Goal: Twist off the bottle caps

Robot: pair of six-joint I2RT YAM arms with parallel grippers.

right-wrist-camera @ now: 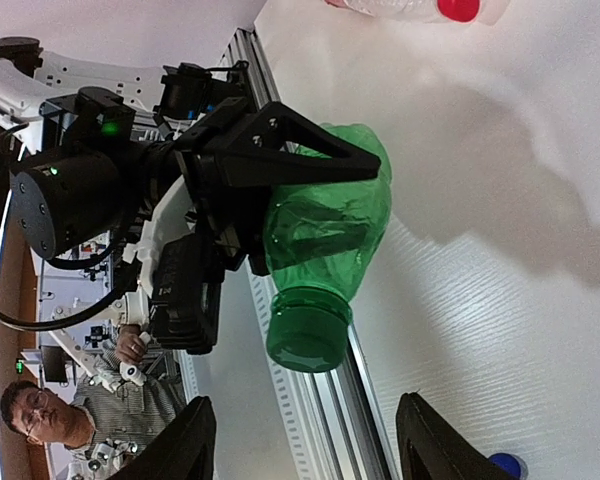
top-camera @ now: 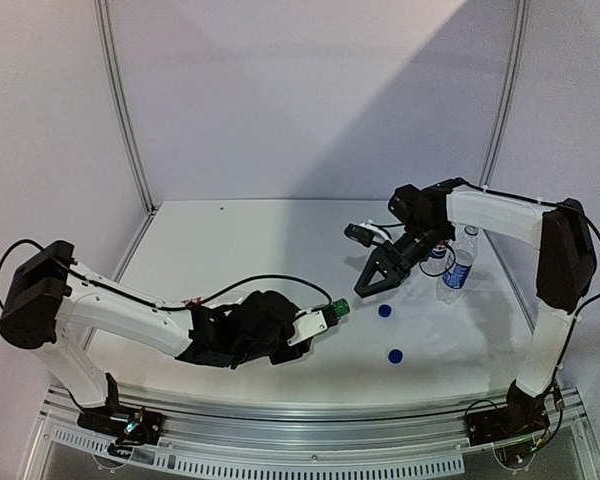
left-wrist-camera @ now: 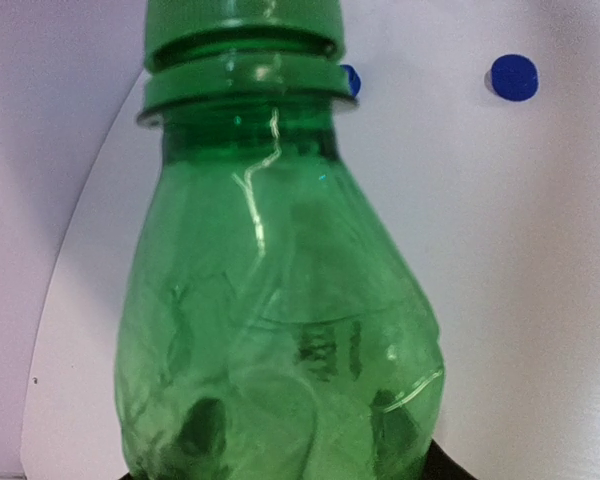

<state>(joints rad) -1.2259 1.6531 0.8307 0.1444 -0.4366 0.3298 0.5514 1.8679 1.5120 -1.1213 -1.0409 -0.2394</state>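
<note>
right wrist view: left gripper (right-wrist-camera: 325,165) clamps the green bottle (right-wrist-camera: 330,230) by its body, green cap (right-wrist-camera: 308,335) aimed at the right gripper (right-wrist-camera: 305,450) — spread wide, just short of the cap — presumably to close and twist.

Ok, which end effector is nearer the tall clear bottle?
Right. The right end effector is open near the tall clear bottle; the left end effector is farther, gripping the green bottle.

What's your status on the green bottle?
Left gripper shut on green bottle. Right gripper open, facing green cap, not touching. Cap on. Nothing between.
</note>
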